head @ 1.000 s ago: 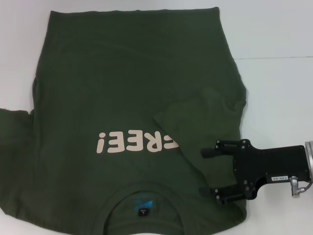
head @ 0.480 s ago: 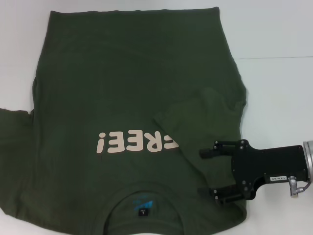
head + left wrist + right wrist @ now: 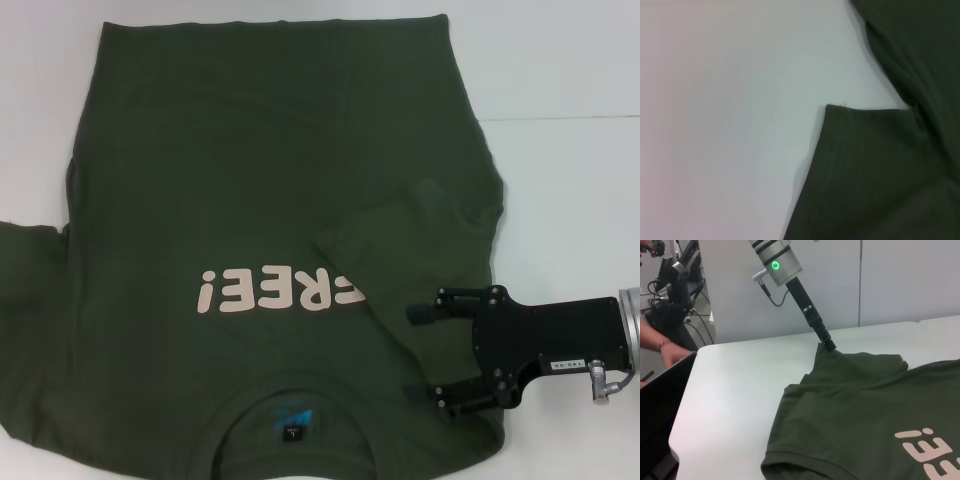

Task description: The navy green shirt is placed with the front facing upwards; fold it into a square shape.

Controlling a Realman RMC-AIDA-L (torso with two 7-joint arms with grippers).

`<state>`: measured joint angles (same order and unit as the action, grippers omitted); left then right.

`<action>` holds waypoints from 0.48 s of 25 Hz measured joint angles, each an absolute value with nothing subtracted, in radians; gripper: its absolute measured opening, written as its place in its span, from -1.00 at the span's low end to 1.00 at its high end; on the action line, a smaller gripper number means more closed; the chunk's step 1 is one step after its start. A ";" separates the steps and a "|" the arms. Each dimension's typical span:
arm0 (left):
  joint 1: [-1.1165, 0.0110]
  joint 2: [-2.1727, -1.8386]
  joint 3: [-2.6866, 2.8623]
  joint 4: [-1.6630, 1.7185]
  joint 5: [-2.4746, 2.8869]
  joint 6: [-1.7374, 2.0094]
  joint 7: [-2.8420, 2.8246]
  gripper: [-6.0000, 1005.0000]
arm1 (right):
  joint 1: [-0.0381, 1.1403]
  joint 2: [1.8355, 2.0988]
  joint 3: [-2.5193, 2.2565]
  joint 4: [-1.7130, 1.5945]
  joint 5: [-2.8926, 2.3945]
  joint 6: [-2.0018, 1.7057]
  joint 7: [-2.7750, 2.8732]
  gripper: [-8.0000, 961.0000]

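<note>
I see the navy green shirt [image 3: 270,200] spread front-up on the white table [image 3: 560,60], collar toward the robot, hem away, its right sleeve folded inward. My right gripper [image 3: 425,352] hovers spread over that fold. The left gripper [image 3: 829,345] is open at the left sleeve.

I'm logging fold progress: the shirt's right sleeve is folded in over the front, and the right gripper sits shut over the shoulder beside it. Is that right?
Not quite: the right gripper is open, its fingers spread apart over the shoulder of the navy green shirt, as the head view shows. The right sleeve is indeed folded in over the front. The left gripper is at the other sleeve.
</note>
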<state>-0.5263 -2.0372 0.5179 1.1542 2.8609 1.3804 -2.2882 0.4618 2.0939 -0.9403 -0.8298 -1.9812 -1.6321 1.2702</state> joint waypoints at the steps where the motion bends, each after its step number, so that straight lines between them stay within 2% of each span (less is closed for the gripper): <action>1: -0.525 -2.038 0.518 1.154 2.861 1.380 -2.288 0.89 | 0.462 2.094 -0.940 -0.830 -1.981 -1.632 1.271 0.90; 12: -0.515 -2.042 0.515 1.142 2.862 1.370 -2.287 0.89 | 0.468 2.094 -0.940 -0.830 -1.983 -1.632 1.281 0.90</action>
